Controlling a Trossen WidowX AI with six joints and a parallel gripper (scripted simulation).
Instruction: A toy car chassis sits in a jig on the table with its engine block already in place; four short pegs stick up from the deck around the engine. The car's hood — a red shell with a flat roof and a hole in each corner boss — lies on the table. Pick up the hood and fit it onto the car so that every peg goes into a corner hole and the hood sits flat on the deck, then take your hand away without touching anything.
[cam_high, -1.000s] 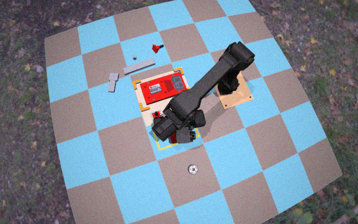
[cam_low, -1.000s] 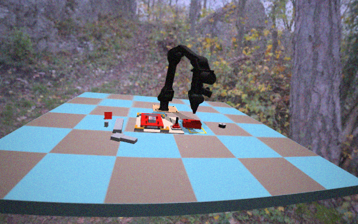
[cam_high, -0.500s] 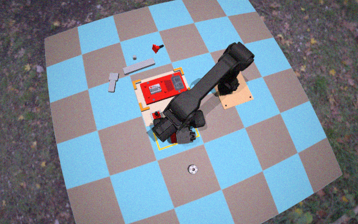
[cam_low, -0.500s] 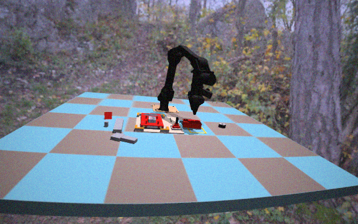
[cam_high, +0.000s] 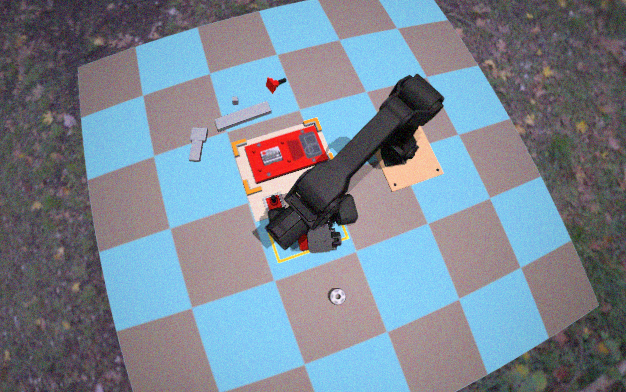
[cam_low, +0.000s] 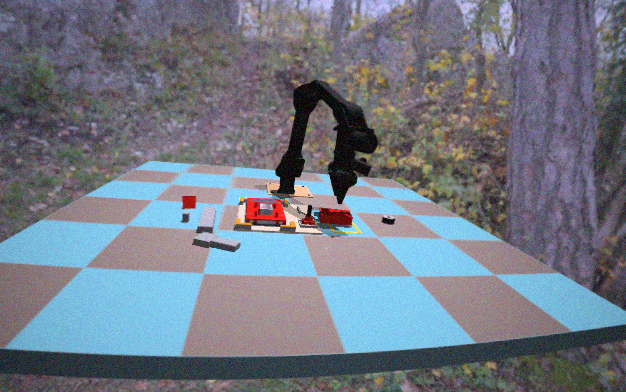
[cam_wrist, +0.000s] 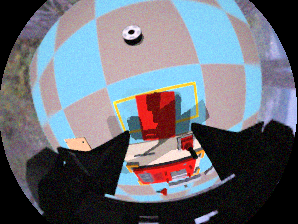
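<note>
Wrist view shows end effector (cam_wrist: 161, 129) (cam_low: 340, 202) fingers apart; exterior view hides gap.

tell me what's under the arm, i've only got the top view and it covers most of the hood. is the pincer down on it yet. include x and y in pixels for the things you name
Observer: It doesn't look to be: from the exterior, the pincer (cam_high: 322, 239) (cam_low: 340, 202) (cam_wrist: 161, 129) ends above the red hood (cam_high: 303, 243) (cam_low: 335, 217) (cam_wrist: 162, 117).
Operator: ok, open or shut
Observer: Open. In the wrist view the fingertips stand well apart, with nothing held between them.
Operator: and how does the hood sit in the yellow outline
Observer: The wrist view shows a strip of blue table on both sides, between the hood and the side lines of the yellow outline (cam_high: 292, 258) (cam_low: 358, 229) (cam_wrist: 196, 97).
</note>
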